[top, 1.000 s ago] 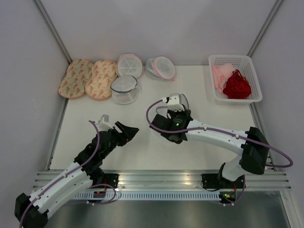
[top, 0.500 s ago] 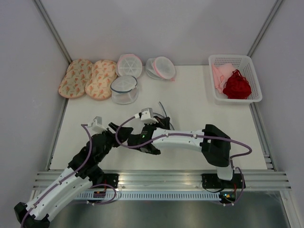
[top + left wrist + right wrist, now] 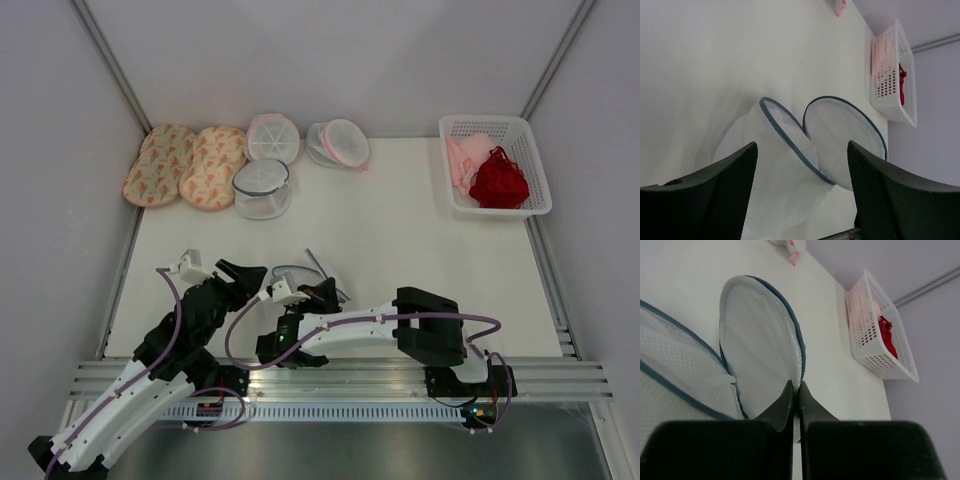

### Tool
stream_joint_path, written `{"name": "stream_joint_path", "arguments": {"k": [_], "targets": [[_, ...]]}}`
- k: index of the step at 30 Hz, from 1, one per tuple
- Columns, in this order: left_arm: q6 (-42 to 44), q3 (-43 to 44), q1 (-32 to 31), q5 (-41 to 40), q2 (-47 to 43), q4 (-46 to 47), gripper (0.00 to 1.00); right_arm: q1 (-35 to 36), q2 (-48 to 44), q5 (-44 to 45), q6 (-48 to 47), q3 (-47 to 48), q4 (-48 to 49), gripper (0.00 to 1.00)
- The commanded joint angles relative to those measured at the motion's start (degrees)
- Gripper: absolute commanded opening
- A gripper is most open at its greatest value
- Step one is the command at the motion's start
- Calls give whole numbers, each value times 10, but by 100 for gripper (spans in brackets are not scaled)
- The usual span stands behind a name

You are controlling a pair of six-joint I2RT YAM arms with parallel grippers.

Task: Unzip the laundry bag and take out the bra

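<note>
The laundry bag (image 3: 318,270), white mesh with a blue-grey rim, lies unzipped near the table's front centre. Its round flap (image 3: 760,340) stands apart from the mesh body (image 3: 775,170). My right gripper (image 3: 799,385) is shut on the flap's rim; in the top view it (image 3: 320,291) sits beside the bag. My left gripper (image 3: 800,195) is open, its jaws wide, short of the bag's body; in the top view it (image 3: 245,272) is just left of the bag. The dark red bra (image 3: 498,180) lies in the white basket (image 3: 530,135) at the far right.
A second grey-rimmed mesh bag (image 3: 262,188), two pink-rimmed mesh bags (image 3: 272,136) (image 3: 340,142) and two peach patterned pads (image 3: 185,165) stand along the back left. A pale pink cloth (image 3: 462,160) lies in the basket beside the bra. Side walls enclose the table.
My right arm has swung left and toward the near edge, dragging the bag with it. My left gripper has drawn back slightly left, and now faces the bag.
</note>
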Motion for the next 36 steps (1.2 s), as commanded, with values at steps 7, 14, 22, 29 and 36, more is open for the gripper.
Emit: {"name": "stream_joint_path", "arguments": {"k": [7, 14, 22, 29, 36], "targets": [[-18, 29, -1, -23, 4, -13, 78, 74, 39, 148, 43, -8, -73, 0], [-19, 28, -2, -24, 7, -14, 81, 117, 15, 156, 69, -14, -74, 90], [-5, 31, -2, -3, 33, 9, 84, 147, -134, 136, 105, -29, -71, 97], [61, 63, -2, 121, 161, 56, 86, 74, -337, 7, -32, -79, 59, 98], [73, 102, -2, 216, 262, 50, 87, -65, -587, -212, -284, -269, 387, 98]]}}
